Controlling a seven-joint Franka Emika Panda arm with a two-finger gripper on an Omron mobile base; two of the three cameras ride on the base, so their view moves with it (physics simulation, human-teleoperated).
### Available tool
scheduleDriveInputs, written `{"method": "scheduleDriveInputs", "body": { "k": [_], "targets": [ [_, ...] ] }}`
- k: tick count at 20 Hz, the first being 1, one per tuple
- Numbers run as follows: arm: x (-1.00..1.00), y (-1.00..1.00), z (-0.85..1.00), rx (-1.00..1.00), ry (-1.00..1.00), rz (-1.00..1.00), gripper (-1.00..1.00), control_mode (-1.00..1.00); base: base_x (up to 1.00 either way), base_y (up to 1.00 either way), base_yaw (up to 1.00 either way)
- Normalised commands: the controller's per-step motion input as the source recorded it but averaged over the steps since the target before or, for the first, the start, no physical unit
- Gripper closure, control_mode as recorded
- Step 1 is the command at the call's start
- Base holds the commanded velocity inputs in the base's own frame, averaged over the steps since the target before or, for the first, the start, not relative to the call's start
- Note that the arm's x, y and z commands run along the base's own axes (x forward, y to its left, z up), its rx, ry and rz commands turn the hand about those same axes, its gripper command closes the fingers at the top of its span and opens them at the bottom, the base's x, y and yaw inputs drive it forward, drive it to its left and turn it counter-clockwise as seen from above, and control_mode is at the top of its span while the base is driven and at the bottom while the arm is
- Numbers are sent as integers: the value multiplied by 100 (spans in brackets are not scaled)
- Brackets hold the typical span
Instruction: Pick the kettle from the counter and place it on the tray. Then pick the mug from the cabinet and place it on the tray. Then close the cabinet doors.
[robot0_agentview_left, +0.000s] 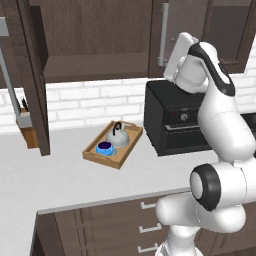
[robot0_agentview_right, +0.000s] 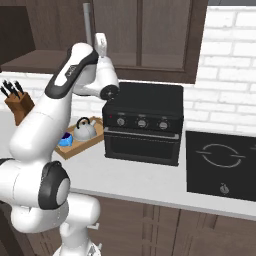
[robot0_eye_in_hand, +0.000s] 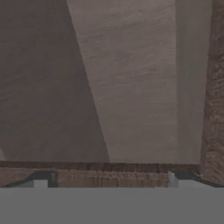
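The kettle (robot0_agentview_left: 118, 135) and the blue mug (robot0_agentview_left: 105, 148) both sit inside the wooden tray (robot0_agentview_left: 128, 146) on the tabletop (robot0_agentview_left: 60, 175), the kettle toward the far end and the mug just beside it at the near end. The tray lies just left of the black oven box (robot0_agentview_left: 172, 117), and a knife block (robot0_agentview_right: 19, 106) stands at the far left against the brick wall. With both items on the tray, the two placing steps look finished, and what remains, by this reading, is closing the cabinet doors.

The arm is raised high, with the hand (robot0_agentview_right: 101, 46) up at the wall cabinet (robot0_agentview_left: 95, 55), close to the right door (robot0_agentview_right: 142, 32) and its vertical silver bar handle (robot0_agentview_left: 163, 35). That door appears shut or nearly so. The left door (robot0_agentview_left: 32, 75) stands swung wide open, edge-on toward the base, so the bare shelf behind it is exposed. The hand is probably held at this height because it is working the door edges rather than anything on the tabletop.

In the hand view, the two fingertips (robot0_eye_in_hand: 41, 179) sit far apart at the bottom corners, so the hand is spread and holds nothing. Ahead of them is close-up dark wood, a framed edge crossing low in the picture.

The open left door is likely the next concern.
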Motion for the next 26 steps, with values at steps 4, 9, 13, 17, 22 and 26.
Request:
{"method": "scheduleDriveInputs", "body": {
  "k": [4, 9, 13, 17, 22, 26],
  "targets": [
    [78, 19, -8, 13, 0, -4, -100, -100, 0, 0, 0],
    [69, 13, -2, 10, 1, -6, -100, -100, 0, 0, 0],
    [15, -8, 6, 6, 1, -1, -100, -100, 0, 0, 0],
    [-46, -19, 17, 0, 0, 0, -100, -100, 0, 0, 0],
    [-92, -23, 23, 0, 0, 0, -100, -100, 0, 0, 0],
    [-100, 2, 26, -11, 2, 0, -100, -100, 0, 0, 0]
  ]
}}
